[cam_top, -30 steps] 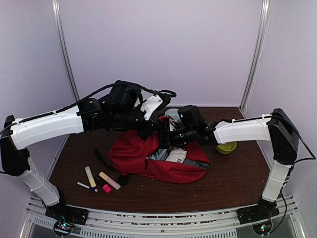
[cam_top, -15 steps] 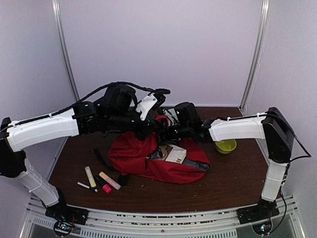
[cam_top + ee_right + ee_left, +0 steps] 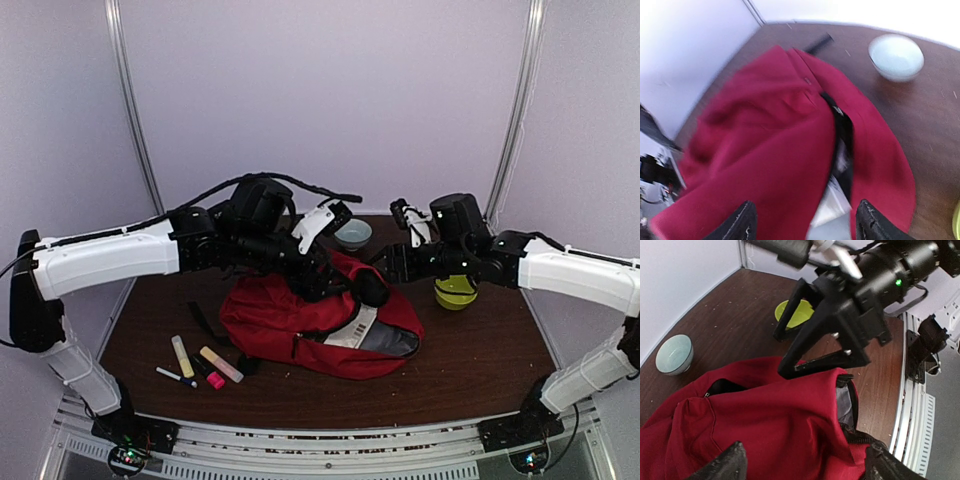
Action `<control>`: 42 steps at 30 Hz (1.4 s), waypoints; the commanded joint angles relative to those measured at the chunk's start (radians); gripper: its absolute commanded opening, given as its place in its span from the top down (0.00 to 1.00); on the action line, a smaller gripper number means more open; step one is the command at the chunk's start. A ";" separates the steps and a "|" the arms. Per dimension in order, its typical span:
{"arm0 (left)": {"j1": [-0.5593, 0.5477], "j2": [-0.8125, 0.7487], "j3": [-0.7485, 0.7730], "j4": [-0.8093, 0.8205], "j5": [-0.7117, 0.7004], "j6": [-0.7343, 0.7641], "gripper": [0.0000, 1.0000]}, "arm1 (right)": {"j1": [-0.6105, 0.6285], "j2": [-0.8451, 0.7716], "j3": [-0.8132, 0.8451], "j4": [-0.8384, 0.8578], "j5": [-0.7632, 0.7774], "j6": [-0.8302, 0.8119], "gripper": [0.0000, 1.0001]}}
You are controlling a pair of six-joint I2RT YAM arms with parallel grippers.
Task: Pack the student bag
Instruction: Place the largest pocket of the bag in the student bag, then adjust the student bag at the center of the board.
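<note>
At table centre lies your student bag (image 3: 290, 320), its mouth gaping toward 3 o'clock. Your left claw (image 3: 805, 465) reaches in from 9 o'clock, spread wide over the red fabric. Your right claw (image 3: 805, 222), also wide, hovers above the bag's 1 o'clock edge. A pale bowl (image 3: 352, 235) sits at 12, a green bowl (image 3: 455, 292) at 3, and markers (image 3: 200, 362) at 8.

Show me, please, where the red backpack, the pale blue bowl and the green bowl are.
red backpack (image 3: 265, 312): top view, on its red fabric, left part.
pale blue bowl (image 3: 352, 235): top view, inside the bowl.
green bowl (image 3: 456, 295): top view, on its near wall, below the right arm.
</note>
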 commanded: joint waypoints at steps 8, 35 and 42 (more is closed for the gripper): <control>0.128 -0.221 -0.232 -0.001 -0.032 -0.091 0.02 | -0.003 0.075 -0.209 -0.156 0.115 -0.061 0.31; 0.246 -0.406 -0.650 0.150 0.084 -0.160 0.02 | -0.309 0.073 0.024 -0.061 0.137 -0.041 0.68; 0.246 -0.435 -0.747 0.117 -0.084 -0.246 0.02 | -0.083 -0.205 -0.084 -0.045 0.408 -0.059 0.59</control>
